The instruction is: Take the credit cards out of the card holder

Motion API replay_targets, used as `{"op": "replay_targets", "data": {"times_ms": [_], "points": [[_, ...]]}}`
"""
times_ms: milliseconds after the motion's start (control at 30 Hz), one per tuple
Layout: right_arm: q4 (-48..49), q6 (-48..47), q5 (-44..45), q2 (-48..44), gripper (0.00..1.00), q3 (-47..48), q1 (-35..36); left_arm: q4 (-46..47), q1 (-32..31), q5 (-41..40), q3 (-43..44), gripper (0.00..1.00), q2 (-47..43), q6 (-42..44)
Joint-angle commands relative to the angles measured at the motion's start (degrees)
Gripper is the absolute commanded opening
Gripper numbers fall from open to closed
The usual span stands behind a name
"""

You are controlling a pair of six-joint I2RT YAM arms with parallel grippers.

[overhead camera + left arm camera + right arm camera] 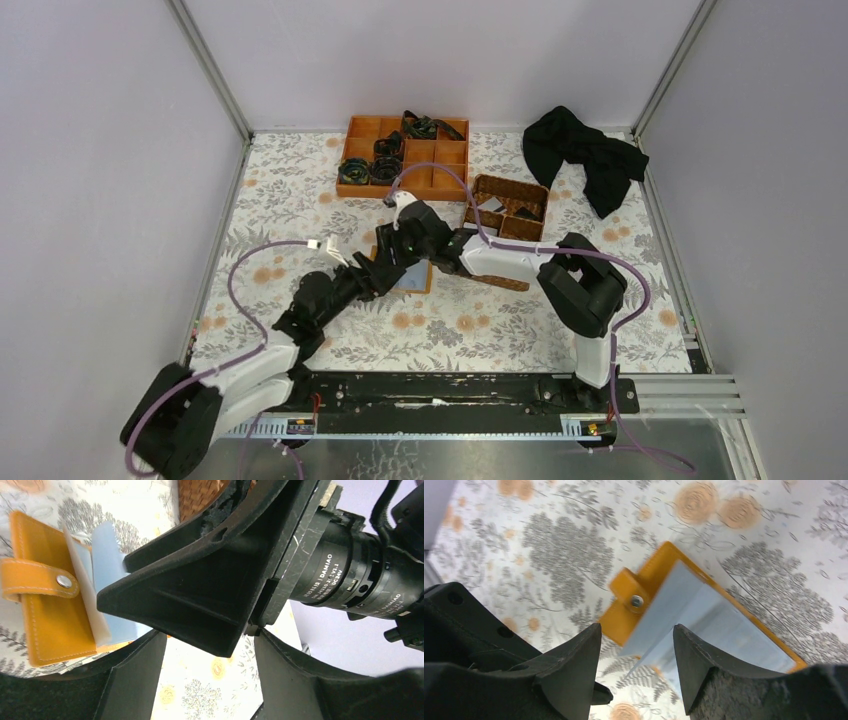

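Note:
The card holder point(418, 277) lies open on the floral table, orange outside with pale blue-grey leaves inside. In the left wrist view it point(50, 610) sits at the left, with its snap strap showing and the leaves point(107, 555) fanned upward. My left gripper point(210, 637) is open with only tablecloth between its fingers. The right gripper's finger point(200, 590) crosses just above them. My right gripper point(636, 630) hangs open over the holder point(659, 575), its tips either side of the corner of a raised blue leaf point(684, 605). No separate credit card can be made out.
An orange compartment tray point(360, 128) with dark coiled items stands at the back. To its right is a brown wicker basket point(510, 183), and a black cloth point(585, 155) lies at the back right. A brown strip point(500, 281) lies under the right arm. Walls enclose three sides.

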Motion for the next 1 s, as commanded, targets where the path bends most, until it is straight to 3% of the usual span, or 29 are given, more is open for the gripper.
{"op": "replay_targets", "data": {"times_ms": [0,133,367,733,967], "points": [[0.12,1.56,-9.46,-2.68,0.62,5.33,1.14,-22.63,4.07,-16.79,-1.21,0.69,-9.57,4.76],[0.72,2.53,-11.66,0.76,0.63,6.95,1.12,-27.27,4.03,-16.84,0.40,0.72,-14.93,7.45],[2.80,4.32,-13.00,4.16,0.62,6.56,1.11,-21.25,3.86,-8.53,1.18,0.76,-5.93,7.97],[-0.46,2.00,-2.88,-9.40,0.62,0.75,-1.76,-17.70,3.56,-6.84,3.18,0.77,-4.11,9.60],[-4.86,3.04,1.08,-13.75,0.63,-8.45,-3.67,-23.69,3.69,-12.88,7.46,0.77,7.22,9.20]]}}
